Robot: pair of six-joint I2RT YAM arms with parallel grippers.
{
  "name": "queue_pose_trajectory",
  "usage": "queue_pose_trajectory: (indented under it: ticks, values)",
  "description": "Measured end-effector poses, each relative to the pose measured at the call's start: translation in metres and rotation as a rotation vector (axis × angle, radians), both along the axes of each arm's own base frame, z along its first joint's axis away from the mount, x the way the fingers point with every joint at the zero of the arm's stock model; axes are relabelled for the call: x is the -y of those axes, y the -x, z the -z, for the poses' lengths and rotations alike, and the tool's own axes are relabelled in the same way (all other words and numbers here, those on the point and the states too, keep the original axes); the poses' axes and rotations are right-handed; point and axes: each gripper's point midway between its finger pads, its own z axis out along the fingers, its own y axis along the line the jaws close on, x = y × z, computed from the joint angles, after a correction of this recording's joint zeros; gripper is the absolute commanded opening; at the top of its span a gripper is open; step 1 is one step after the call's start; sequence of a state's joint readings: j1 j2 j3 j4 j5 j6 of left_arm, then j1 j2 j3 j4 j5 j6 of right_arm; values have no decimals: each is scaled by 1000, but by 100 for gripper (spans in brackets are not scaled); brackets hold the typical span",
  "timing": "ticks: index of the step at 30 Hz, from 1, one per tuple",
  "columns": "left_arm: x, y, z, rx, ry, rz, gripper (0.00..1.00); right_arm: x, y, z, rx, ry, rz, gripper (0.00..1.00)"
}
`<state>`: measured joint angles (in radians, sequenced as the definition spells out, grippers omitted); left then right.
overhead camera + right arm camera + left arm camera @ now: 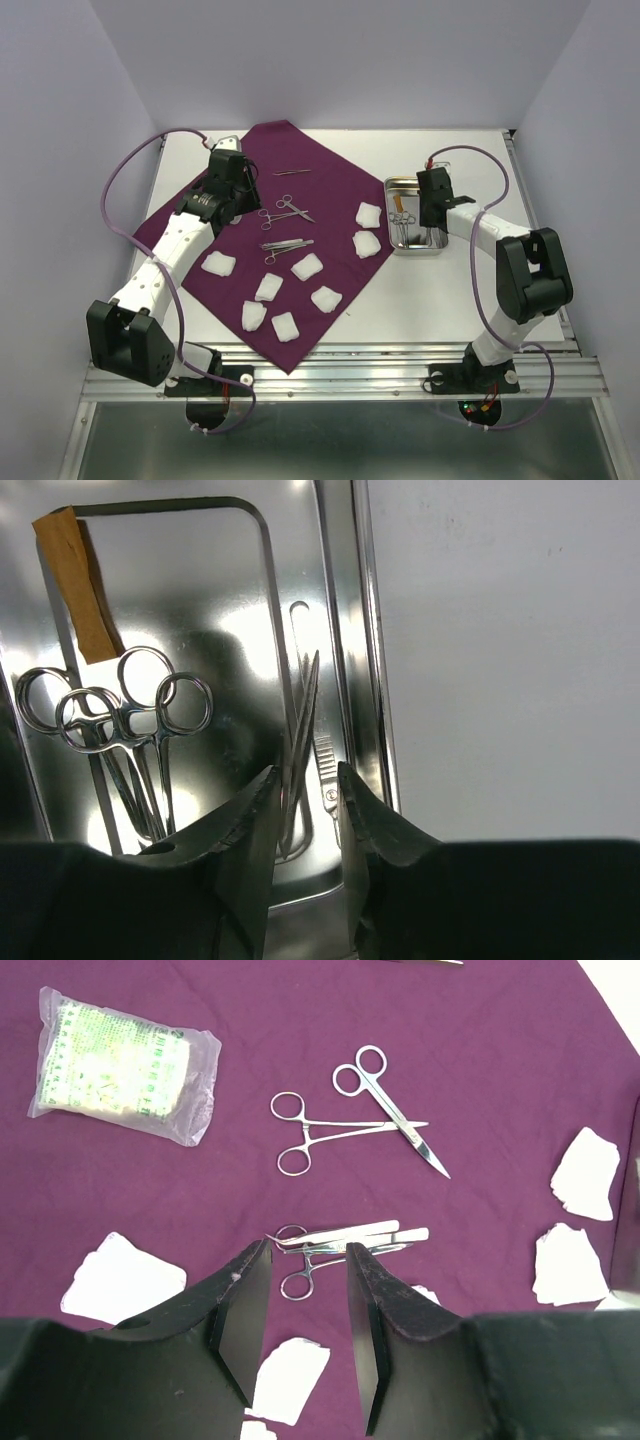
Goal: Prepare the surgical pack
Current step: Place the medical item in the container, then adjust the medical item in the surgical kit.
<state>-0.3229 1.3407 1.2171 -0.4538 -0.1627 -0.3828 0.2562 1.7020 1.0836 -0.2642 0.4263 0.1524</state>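
Note:
The surgical pack is a large deep-purple cloth (330,195) spread diagonally over the left half of the white table. In the left wrist view the cloth (200,1190) fills the frame. My left gripper (236,196) hovers over its upper left part. It (307,1250) stands open with nothing between the fingers, just short of a pair of tweezers (350,1232). My right gripper (430,222) is over the steel tray (392,184). It (306,772) is open, its jaws apart on either side of thin tweezers (303,710) lying in the tray.
On the cloth lie scissors (395,1110), ring-handled forceps (320,1135), a sealed gauze packet (125,1065) and several white gauze pads (307,266). The tray (345,600) also holds ring-handled instruments (120,720), a scalpel handle (325,760) and a brown strip (75,580).

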Motion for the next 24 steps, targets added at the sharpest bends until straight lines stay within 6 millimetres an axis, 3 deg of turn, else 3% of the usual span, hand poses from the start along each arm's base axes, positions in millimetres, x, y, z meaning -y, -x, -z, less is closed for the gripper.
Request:
queue_pose_trajectory:
  ticks: [8, 11, 20, 24]
  values:
    - [4, 0, 1, -7, 15, 11, 47, -3, -1, -2, 6, -17, -11, 37]
    - [9, -10, 1, -14, 24, 12, 47, -8, -3, -10, 25, -42, -27, 37]
    - [40, -84, 21, -63, 55, 10, 50, -30, -17, -65, 155, -170, -72, 37]
    - [57, -121, 35, -80, 70, 22, 56, -34, -17, -74, 172, -196, -80, 37]
